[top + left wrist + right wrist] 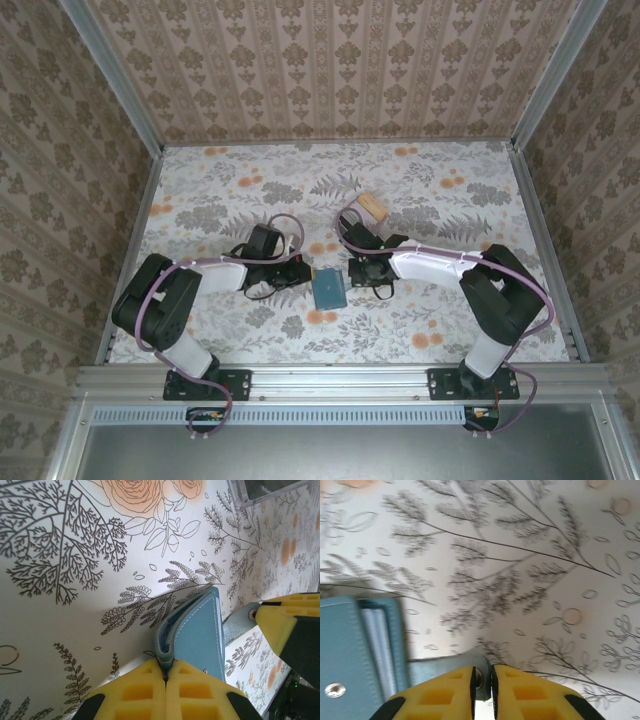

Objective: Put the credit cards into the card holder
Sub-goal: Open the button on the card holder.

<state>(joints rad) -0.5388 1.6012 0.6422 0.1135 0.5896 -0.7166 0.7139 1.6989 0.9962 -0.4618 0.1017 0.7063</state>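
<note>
Beige damask walls (330, 60), white floral tabletop (240, 330), teal card holder (329, 288) central

Wallet (328, 288) at table centre. The left gripper (165, 675) is clamped on its left edge and the right gripper (482, 680) is open at the tab on its right, so both side approaches are blocked. The left arm (215, 272) and right arm (430, 265) lie across the middle band. Open cloth lies far and near of the wallet. A tan box (372, 207) stands far, right of centre. The far corners of the table (200, 170) are free. Walls (330, 70) close the left, far and right sides.
</note>
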